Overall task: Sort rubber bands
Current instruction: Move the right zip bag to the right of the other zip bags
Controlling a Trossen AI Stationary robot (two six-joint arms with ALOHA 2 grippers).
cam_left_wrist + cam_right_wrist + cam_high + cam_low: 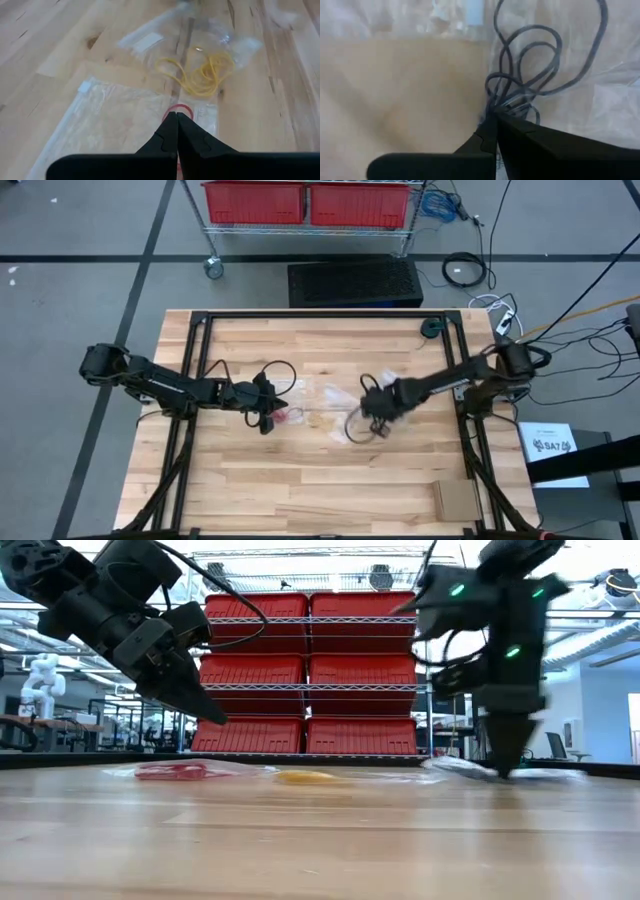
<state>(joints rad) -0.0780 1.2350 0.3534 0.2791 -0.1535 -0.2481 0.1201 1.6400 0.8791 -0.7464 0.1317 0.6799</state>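
**Q:** Behind the bench, what fills the background, and what is the work surface?

**A:** Red storage bins (305, 670) on wire shelving stand beyond the far edge. The tabletop (300, 490) is pale butcher-block wood with visible grain and knots, framed by dark rails.

**Q:** Where is the left gripper, and where do the bands lie relative to it?

**A:** The left gripper (177, 121) sits left of the tabletop's middle, its two dark matte fingers pressed together at the tips. A thin red rubber band (177, 107) curves as a loop right at those tips; whether it is pinched cannot be told. It lies on a flat, crinkled clear plastic bag (115, 115). Just beyond, the yellow rubber bands (200, 75) form a loose tangle of slender loops inside a second glossy clear bag (220, 37).

**Q:** And the right gripper?

**A:** The right gripper (492, 120) is right of the tabletop's middle, tip down at the surface in the low view. Its fingers are closed just above a bundle of black rubber bands (530, 65), thin floppy loops fanning out from the tips over wrinkled clear film (610, 105).

**Q:** How do the piles sit along the tabletop?

**A:** In the low view, a red heap (172, 771) lies nearest the left gripper, and a yellow heap (305, 777) lies between the two grippers.
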